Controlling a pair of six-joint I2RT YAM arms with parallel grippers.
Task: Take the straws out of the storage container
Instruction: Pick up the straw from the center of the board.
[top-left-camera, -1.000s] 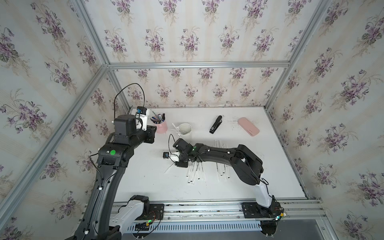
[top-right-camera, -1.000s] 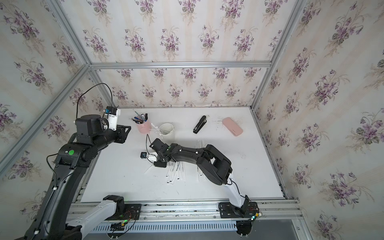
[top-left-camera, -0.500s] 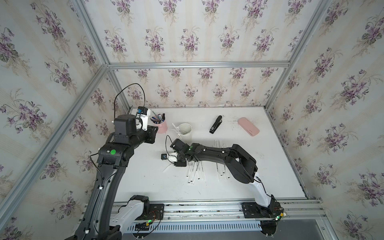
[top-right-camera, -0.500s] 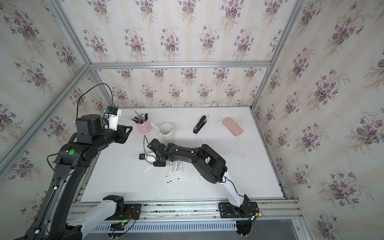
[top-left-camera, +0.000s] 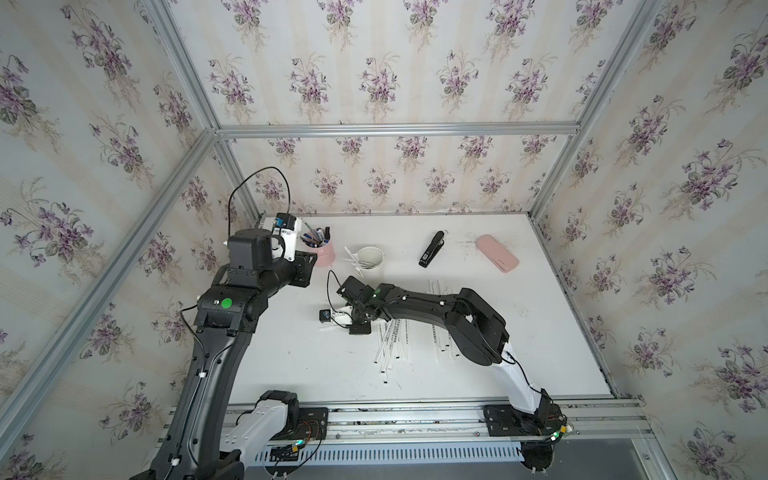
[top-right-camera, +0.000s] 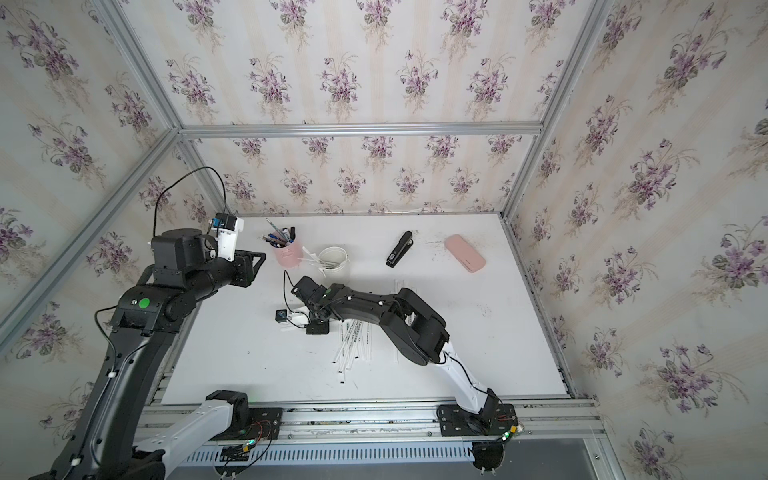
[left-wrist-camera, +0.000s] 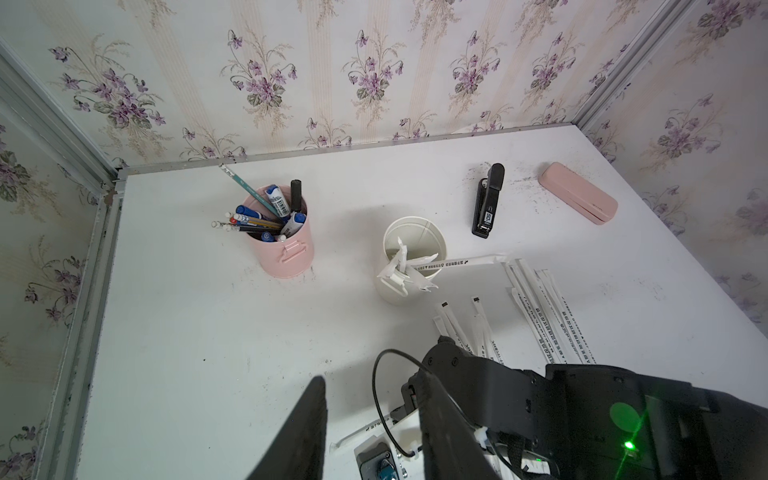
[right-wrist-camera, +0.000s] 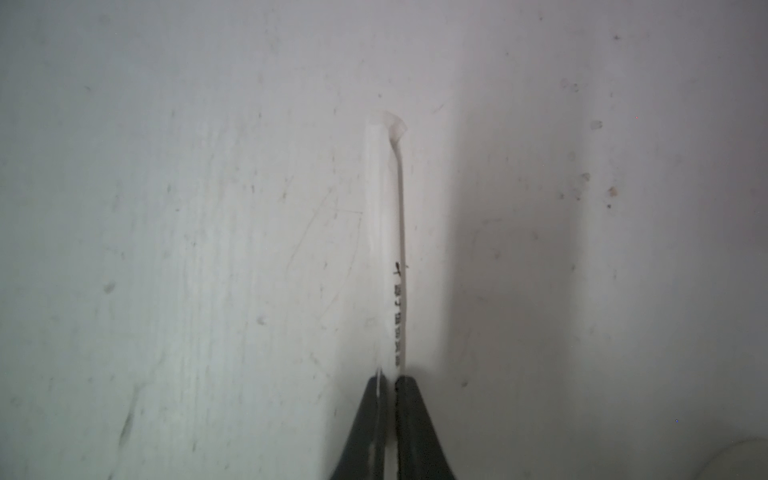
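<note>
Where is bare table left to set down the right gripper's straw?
Free: near-left table, beside the loose straws; right side, between pink case and rail. Crowded: around the storage container, pen cup and the right gripper holding a straw.

in both top views the right arm (top-left-camera: 419, 303) covers some straws (top-left-camera: 386, 353); their print is too small to read. low in the right wrist view, the jaws hide the end of one straw (right-wrist-camera: 386, 249).

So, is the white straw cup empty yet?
Not empty. In the left wrist view a few wrapped straws stick out over the rim of the white cup.
</note>
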